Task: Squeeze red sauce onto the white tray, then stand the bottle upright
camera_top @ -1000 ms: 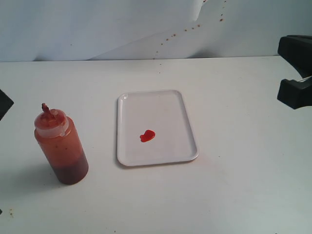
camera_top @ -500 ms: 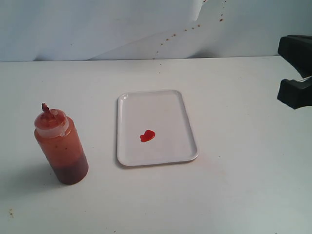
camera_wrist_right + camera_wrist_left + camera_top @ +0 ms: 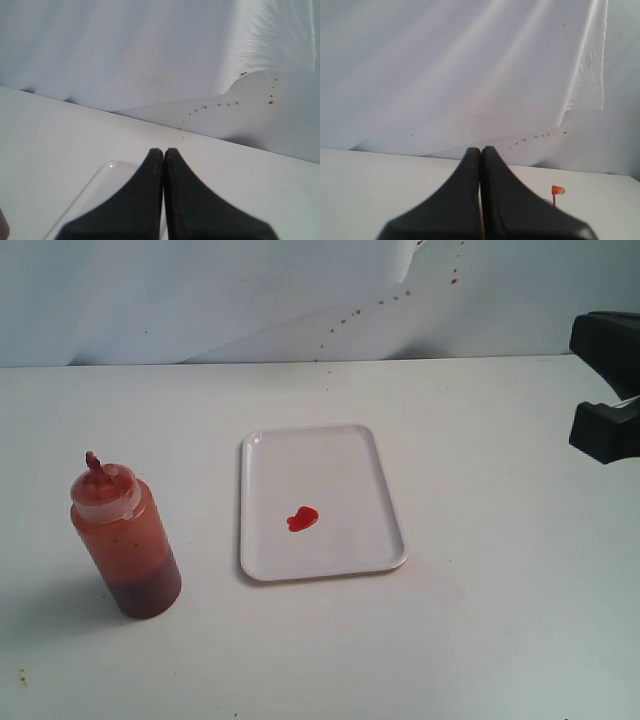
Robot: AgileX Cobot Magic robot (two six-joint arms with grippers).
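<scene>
With glossy red sauce [image 3: 302, 519] on the flat white tray [image 3: 350, 455] and the translucent squeeze bottle [image 3: 125, 540] upright, we are holding left claw [image 3: 481, 150] and right claw [image 3: 164, 150] clenched empty, clear.

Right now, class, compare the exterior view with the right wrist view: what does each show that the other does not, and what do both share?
Only the exterior view shows the whole bottle standing upright to the left of the white tray, and the red sauce lying as a small blob on that tray. Only the right wrist view shows the right gripper close up, its jaws shut on nothing. Both show the table, some of the tray (just one corner in the wrist view), and the reddish specks on the backdrop.
</scene>
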